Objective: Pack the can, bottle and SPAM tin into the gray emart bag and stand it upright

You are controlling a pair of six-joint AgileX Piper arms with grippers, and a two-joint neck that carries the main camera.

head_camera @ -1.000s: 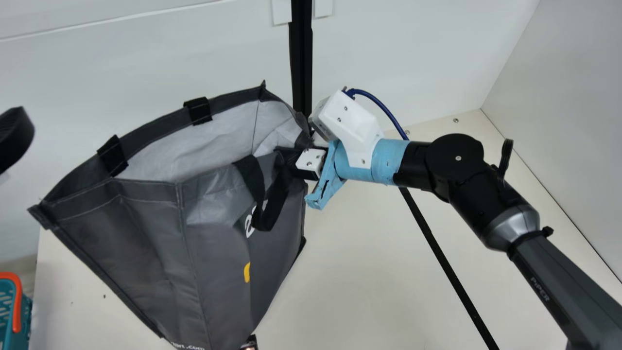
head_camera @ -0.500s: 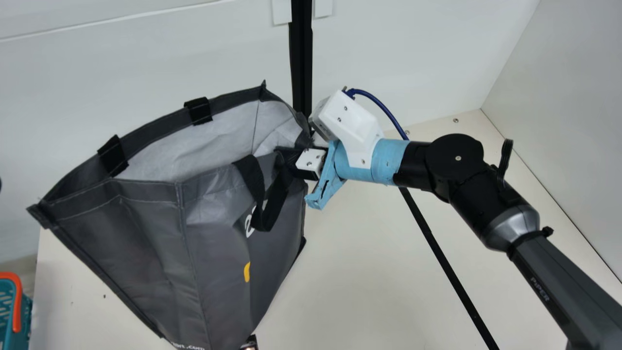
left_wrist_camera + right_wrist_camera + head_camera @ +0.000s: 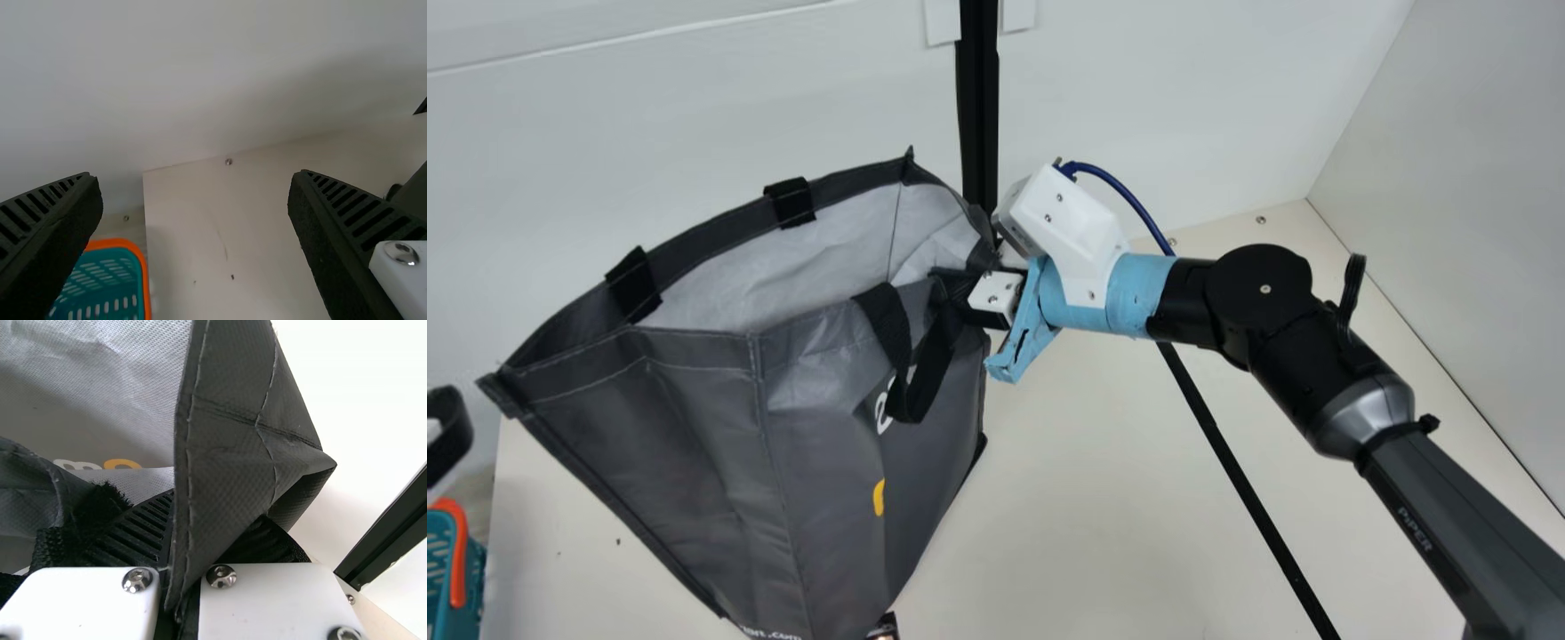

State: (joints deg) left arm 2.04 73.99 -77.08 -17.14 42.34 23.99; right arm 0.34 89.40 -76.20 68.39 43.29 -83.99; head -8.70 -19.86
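My left gripper [image 3: 447, 434] shows by a black finger at the left edge of the main view, apart from the bag. In the left wrist view the left gripper [image 3: 195, 177] is open, nothing between its fingers. At the bag's right-hand rim, my right gripper [image 3: 959, 292] is shut on the gray cloth beside a handle. The right wrist view has the right gripper [image 3: 179, 543] pinching a folded edge of the gray bag [image 3: 233, 447]. Mouth up and wide, the gray emart bag [image 3: 694, 444] fills the main view's left half; its inner bottom is hidden.
A teal basket [image 3: 439, 569] with an orange rim sits past the table's left edge. Behind the bag rises a white wall [image 3: 694, 124] with a black upright post [image 3: 979, 107]. A small dark object [image 3: 883, 628] pokes out beside the bag's lower end.
The left gripper slid nearly out of the main view at the left, then came back in lower down, nearer the basket. The bag and my right arm have kept still.
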